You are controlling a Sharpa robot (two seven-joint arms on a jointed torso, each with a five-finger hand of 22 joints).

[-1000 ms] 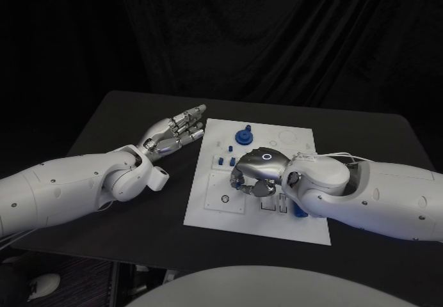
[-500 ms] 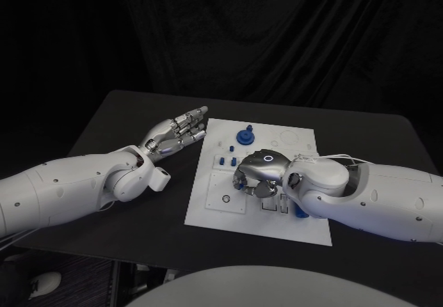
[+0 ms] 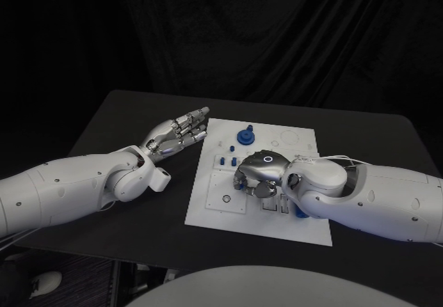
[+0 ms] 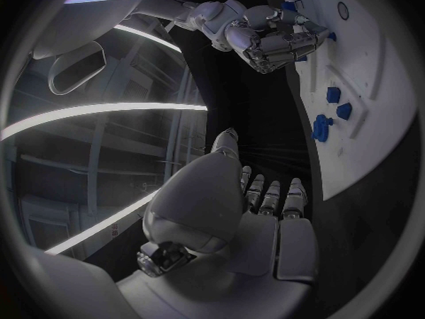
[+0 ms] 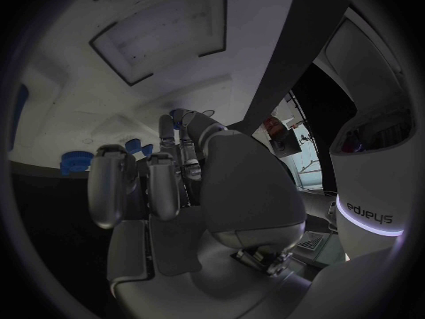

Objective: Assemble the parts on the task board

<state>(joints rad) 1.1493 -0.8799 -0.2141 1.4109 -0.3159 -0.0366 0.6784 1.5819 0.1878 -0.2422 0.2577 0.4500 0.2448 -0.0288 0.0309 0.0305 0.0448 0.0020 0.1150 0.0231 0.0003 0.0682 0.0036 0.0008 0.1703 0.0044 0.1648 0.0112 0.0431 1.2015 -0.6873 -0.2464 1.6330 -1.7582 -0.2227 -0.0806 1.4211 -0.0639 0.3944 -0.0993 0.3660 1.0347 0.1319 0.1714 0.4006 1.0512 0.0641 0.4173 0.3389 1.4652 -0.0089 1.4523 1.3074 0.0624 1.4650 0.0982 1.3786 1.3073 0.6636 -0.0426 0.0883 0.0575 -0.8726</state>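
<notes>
The right hand (image 3: 258,174) sits curled over the middle of the task board (image 3: 305,227), fingers drawn in over a small blue part (image 3: 242,186); whether it actually grips the piece I cannot tell. Since a second ago it has edged slightly toward the board's right side, barely at all. The left hand (image 3: 175,133) has not moved: it hovers palm up beside the board's far left corner, fingers apart and holding nothing. A round blue part (image 3: 246,135) stands near the board's far edge, another blue piece (image 3: 302,213) by the right wrist.
</notes>
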